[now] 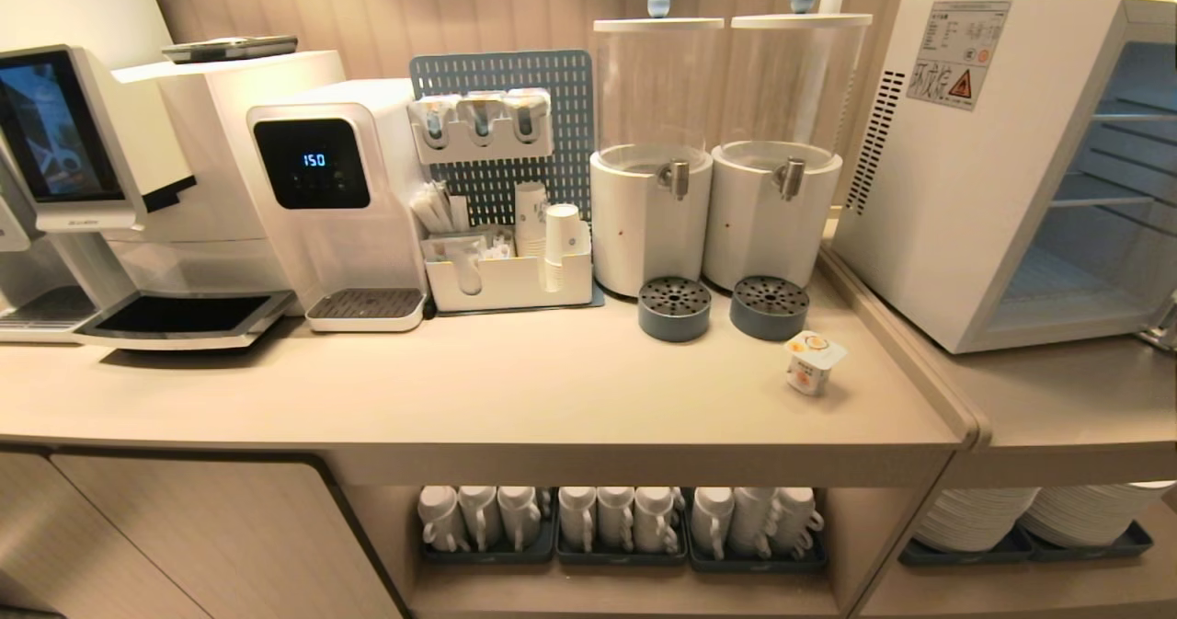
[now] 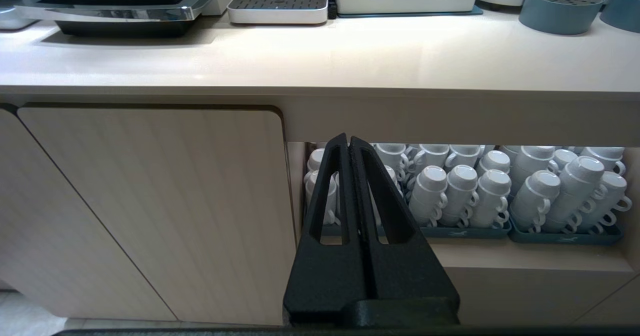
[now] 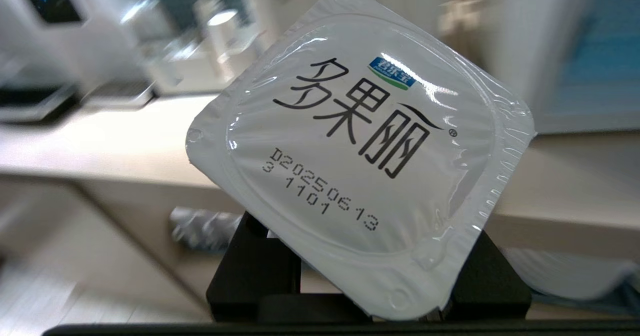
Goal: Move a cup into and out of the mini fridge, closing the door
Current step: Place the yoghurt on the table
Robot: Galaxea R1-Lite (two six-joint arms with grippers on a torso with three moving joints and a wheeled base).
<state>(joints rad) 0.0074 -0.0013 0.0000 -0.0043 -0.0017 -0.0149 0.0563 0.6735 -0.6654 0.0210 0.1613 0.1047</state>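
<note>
Cup (image 3: 360, 151) in right hand (image 3: 367, 271); fingertips hidden

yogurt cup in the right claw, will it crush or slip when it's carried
The yogurt cup looks like thin plastic under a crinkled foil lid, so a hard squeeze would probably dent it. The right claw grips it below the wide rim, which should catch any slide. It seems small and light.

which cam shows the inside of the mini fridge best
The head view: the mini fridge stands at the right, front open, wire shelves visible inside. The right wrist view gives only a bluish patch of it past the cup; the left wrist view shows none.
</note>
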